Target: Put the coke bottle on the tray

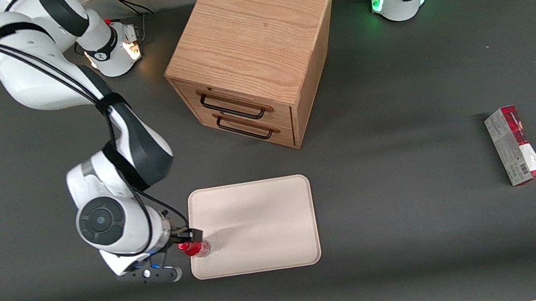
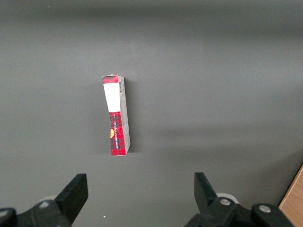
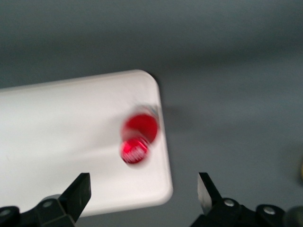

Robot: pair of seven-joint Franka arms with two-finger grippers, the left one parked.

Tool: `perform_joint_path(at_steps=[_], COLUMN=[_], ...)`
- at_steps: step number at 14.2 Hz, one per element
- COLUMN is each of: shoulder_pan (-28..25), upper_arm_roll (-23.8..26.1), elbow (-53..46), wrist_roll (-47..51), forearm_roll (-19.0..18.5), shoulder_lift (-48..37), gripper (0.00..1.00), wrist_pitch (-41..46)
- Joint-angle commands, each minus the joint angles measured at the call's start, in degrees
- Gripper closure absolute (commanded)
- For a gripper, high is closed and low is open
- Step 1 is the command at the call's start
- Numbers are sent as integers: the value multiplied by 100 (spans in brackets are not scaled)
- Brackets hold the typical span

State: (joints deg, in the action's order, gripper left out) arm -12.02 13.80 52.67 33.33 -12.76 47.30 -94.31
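**Coke bottle on the tray, gripper released above it**

Coke bottle (image 1: 197,247) stands on the tray (image 1: 256,212), close to the tray's edge at the working arm's end of the worktop and near the corner closest to the front camera. In the right wrist view the bottle (image 3: 137,139) is seen from above, red cap toward the lens, with the tray's (image 3: 57,142) rounded corner and low rim just beside it. The bottle looks slightly tilted or is blurred there — I cannot tell which.

The gripper (image 3: 144,198) hangs over the bottle with its fingers spread wide and nothing between them; in the front view the gripper (image 1: 186,239) sits right at the tray's edge, above the cap. Whether it touches the bottle in that view is hard to make out.

Judging from this, the placing step looks done or nearly so, and the retreat is what is in hand. The next move calls for a straight lift clear of the cap before any sideways travel, since a swipe could knock the bottle over the rim — it has little margin on that side.

Room is generous elsewhere. Most of the tray is bare toward the parked arm's end. The wooden drawer cabinet (image 1: 252,55) stands farther from the front camera than the tray, apart from it, and a red-and-grey carton (image 1: 515,145) lies well off toward the parked arm's end of the worktop (image 1: 427,254).
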Motion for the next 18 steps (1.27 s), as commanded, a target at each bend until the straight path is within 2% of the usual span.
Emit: perform_joint_path(at_steps=[1,3,5,7,8,10,11,13,18], shoulder_pan=[497,945,1210,1080,845,308,271,271,139], upper_arm_roll=[17,0,-122,-709,-1104,-1721,-1775,-1776,-1863], elbow=[1065,2155,3070,3695,4046,4636,4847,5069,4736], wrist_roll=[-737,-1676,-2354,-2925,-3172,-3219,-3236,-3201,-3157], forearm_roll=[447,808,994,1344,1459,1460,1460,1443,1443], shoulder_lift=[-1218,-2281,-3161,-3917,-4339,-5069,-5360,-5635,-5364], gripper=[0,0,0,0,0,0,0,0,0], wrist_pitch=[334,343,325,334,343,325,334,352,387])
